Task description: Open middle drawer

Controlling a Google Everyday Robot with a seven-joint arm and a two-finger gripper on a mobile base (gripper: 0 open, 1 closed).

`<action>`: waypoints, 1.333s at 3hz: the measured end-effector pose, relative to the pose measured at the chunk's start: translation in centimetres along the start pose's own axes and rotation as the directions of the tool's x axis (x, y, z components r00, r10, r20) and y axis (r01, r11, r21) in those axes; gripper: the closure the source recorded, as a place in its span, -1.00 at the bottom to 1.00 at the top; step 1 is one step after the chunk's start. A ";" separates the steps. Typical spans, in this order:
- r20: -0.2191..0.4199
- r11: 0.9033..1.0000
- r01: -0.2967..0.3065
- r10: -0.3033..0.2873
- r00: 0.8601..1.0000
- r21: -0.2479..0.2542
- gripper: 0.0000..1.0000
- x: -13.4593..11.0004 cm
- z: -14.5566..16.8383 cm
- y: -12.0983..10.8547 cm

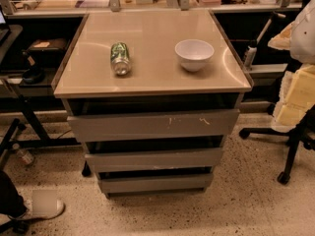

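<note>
A grey cabinet stands in the middle with three drawer fronts stacked under a tan top [152, 77]. The middle drawer [154, 160] is the plain grey front between the taller top front with pale scratch marks [152, 125] and the small bottom front [155, 183]. It looks shut, its front stepped in line with the others and no tray interior showing. My gripper is in view at the right edge.
A green can [120, 58] lies on its side and a white bowl [194, 54] stands on the cabinet top. An office chair base [290, 146] is at the right. A desk leg [24, 117] and a person's shoe [42, 209] are at the left.
</note>
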State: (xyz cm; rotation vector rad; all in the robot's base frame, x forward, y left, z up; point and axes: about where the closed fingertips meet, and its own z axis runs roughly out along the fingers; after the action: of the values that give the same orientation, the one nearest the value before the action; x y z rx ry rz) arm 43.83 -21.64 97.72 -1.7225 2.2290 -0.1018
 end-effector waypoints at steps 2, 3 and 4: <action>0.047 1.000 -0.001 0.001 0.999 -0.016 -1.00 -0.3 3.9 2.1; 0.062 0.996 -0.001 0.007 0.998 -0.087 -1.00 0.1 11.9 4.5; 0.062 0.986 -0.006 0.016 0.998 -0.167 -1.00 0.4 20.4 6.6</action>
State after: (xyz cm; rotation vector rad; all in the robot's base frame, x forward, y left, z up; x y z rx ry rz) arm 43.62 -17.45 76.70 -1.7704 2.2562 0.1444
